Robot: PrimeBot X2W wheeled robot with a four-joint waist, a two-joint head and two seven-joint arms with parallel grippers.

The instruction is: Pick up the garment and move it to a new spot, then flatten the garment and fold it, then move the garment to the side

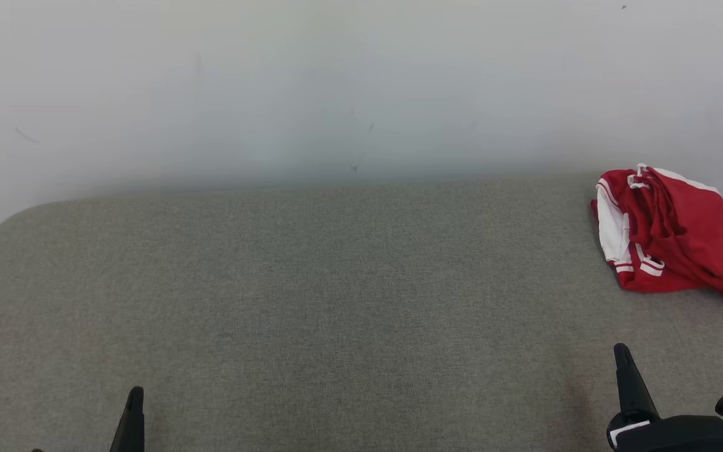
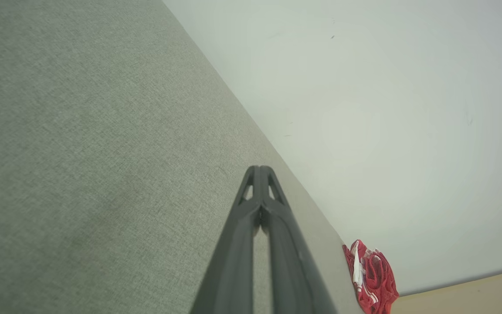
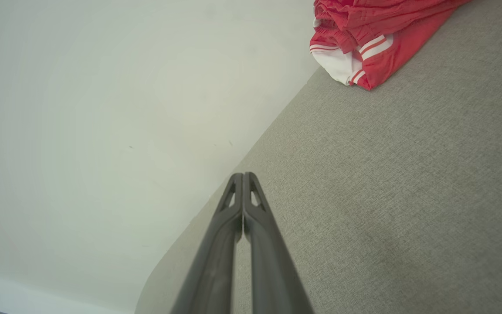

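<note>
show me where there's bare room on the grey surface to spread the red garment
Free: the grey surface from its rounded left corner past the middle, between wall and left gripper. Also ahead of the right gripper. Crowded: far right, where the garment lies bunched.

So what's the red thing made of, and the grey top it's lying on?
The red garment looks like thin, smooth sports fabric, probably polyester: it crumples in soft folds. The grey surface looks like matte woven upholstery cloth: a fine weave shows.
</note>
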